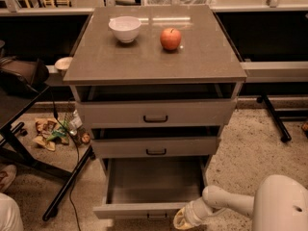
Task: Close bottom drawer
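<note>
A grey three-drawer table (154, 61) stands on a speckled floor (250, 148) in a dimly lit room, a long dark counter (274, 71) running behind it. On the smooth, faintly glossy top sit a white bowl (125, 29) at rear left and a red apple (171, 38) just right of centre, the two apart. The bottom drawer (154, 182) is pulled well out, its grey inside showing and its front nearest the camera. The middle drawer (155, 147) and top drawer (155, 112) each stand slightly out, dark gaps above them. The robot's white arm (284, 206) reaches in from the lower right, and its tool (184, 219) sits low at the right end of the bottom drawer's front, at or just beside it. Whether the tool is wide or narrow cannot be told. To the left, crumpled wrappers (50, 134) lie on the floor near black stand legs (67, 186), with a dark bag (21, 73) on a black surface above.
</note>
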Controlling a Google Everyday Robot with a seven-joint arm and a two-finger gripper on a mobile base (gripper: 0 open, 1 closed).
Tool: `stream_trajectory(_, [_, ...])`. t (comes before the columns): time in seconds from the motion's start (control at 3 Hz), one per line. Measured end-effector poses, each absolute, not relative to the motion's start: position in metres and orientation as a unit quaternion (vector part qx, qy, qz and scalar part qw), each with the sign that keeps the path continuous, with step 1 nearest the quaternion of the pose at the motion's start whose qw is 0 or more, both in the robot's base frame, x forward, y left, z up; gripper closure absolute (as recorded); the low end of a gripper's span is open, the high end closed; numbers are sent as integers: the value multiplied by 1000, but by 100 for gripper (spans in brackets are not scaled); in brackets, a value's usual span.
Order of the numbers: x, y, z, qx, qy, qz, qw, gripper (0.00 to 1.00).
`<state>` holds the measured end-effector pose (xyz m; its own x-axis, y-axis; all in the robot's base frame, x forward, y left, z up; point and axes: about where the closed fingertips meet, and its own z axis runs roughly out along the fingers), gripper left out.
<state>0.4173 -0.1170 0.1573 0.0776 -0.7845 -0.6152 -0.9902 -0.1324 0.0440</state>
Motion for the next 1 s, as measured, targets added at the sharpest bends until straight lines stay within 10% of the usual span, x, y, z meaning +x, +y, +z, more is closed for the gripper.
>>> stream_trajectory(1.0, [420, -117, 157, -706, 629, 255, 201, 0])
